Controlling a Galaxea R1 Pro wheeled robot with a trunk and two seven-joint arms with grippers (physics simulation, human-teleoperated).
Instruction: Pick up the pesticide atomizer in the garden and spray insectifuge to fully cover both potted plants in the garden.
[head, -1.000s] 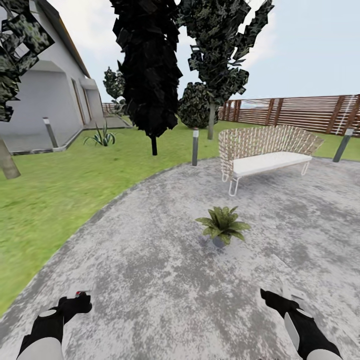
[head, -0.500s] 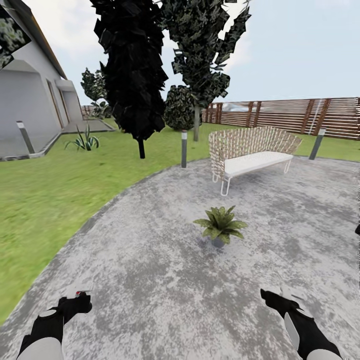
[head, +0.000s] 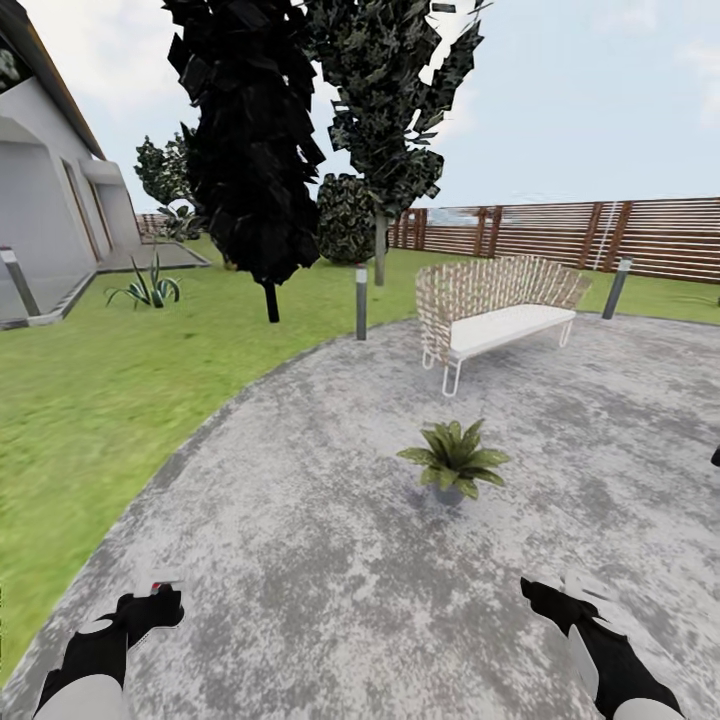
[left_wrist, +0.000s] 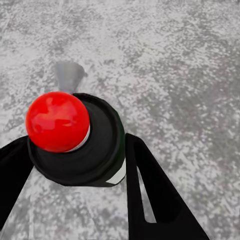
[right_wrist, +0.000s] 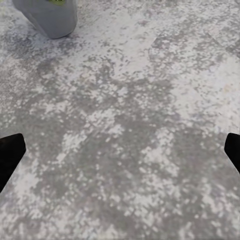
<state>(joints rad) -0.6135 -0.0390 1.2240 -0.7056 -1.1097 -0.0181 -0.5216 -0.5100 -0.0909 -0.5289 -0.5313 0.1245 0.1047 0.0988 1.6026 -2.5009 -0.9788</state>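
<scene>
potted plant (head: 455, 460), broad pointed leaves, on mottled patio (head: 330, 560).

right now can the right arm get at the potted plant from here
Probably not yet. The potted plant sits out on the paving, well ahead of the open right gripper, which hangs low near the robot. Nothing lies between them, so the way is free, but the robot likely needs to roll closer.

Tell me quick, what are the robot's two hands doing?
Left gripper: closed on the atomizer, the bottle with the red top.
Right gripper: open, holding nothing, over the patio.
</scene>
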